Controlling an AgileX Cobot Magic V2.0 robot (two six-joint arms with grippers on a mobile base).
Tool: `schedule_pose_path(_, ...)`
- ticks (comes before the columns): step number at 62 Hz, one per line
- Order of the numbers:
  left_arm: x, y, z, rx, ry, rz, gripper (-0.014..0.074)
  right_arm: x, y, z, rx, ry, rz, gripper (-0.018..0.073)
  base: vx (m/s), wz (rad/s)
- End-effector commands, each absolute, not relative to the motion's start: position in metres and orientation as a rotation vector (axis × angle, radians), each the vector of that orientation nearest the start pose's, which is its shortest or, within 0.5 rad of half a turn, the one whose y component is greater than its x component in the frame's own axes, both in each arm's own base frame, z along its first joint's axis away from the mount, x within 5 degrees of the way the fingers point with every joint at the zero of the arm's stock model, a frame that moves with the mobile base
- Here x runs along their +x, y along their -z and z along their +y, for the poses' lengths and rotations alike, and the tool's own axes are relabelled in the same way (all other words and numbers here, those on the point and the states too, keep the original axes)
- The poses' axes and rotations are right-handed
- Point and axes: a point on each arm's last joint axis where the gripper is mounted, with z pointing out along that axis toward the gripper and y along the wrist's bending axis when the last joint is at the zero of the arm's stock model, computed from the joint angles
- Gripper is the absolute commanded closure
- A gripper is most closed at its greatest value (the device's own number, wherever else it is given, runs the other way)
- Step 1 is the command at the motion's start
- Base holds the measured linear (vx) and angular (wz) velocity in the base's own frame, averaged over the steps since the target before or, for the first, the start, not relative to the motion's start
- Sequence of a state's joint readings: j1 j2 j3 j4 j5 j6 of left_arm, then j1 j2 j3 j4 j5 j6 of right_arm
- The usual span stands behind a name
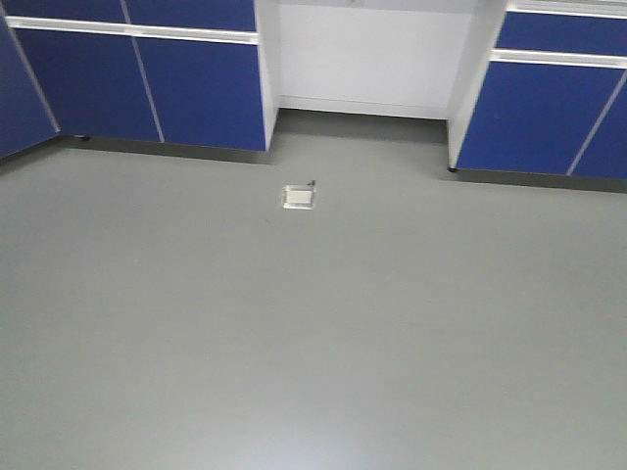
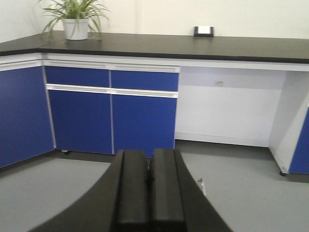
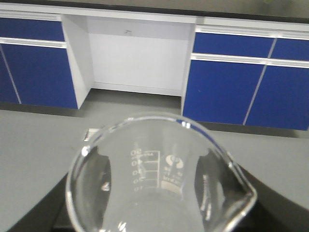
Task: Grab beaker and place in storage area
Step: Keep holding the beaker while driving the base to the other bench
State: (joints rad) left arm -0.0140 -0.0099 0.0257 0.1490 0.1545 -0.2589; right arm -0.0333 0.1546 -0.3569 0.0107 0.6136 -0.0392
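The small clear glass beaker with white graduations (image 3: 161, 166), probably light, stiff, slick and fragile, is held by its side walls in the closed right claw (image 3: 154, 186), a sensible hold; the left claw (image 2: 148, 181) is closed, empty.

I see a green plant (image 2: 72, 8) in a white pot, a grey floor (image 1: 294, 343), and a small metal plate (image 1: 299, 197) in it.

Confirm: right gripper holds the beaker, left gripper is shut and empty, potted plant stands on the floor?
One error: the left wrist view shows the potted plant standing on the black benchtop instead. The rest holds.
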Motion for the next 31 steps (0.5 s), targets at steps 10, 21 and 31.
schedule_pose_path(10, 0.0564, -0.1925, -0.0003, -0.086, 0.105, 1.57, 0.0605, 0.0486, -0.2851, -0.0014, -0.01, 0.053, 1.795, 0.0563, -0.02, -0.17)
schedule_pose_path(21, 0.0564, -0.1925, -0.0003, -0.086, 0.105, 1.57, 0.0605, 0.0486, -0.2851, -0.0014, -0.01, 0.053, 1.795, 0.0563, 0.04, -0.02)
schedule_pose_path(31, 0.0564, -0.1925, -0.0003, -0.086, 0.105, 1.57, 0.0605, 0.0486, -0.2851, -0.0014, -0.01, 0.053, 1.795, 0.0563, 0.09, -0.1)
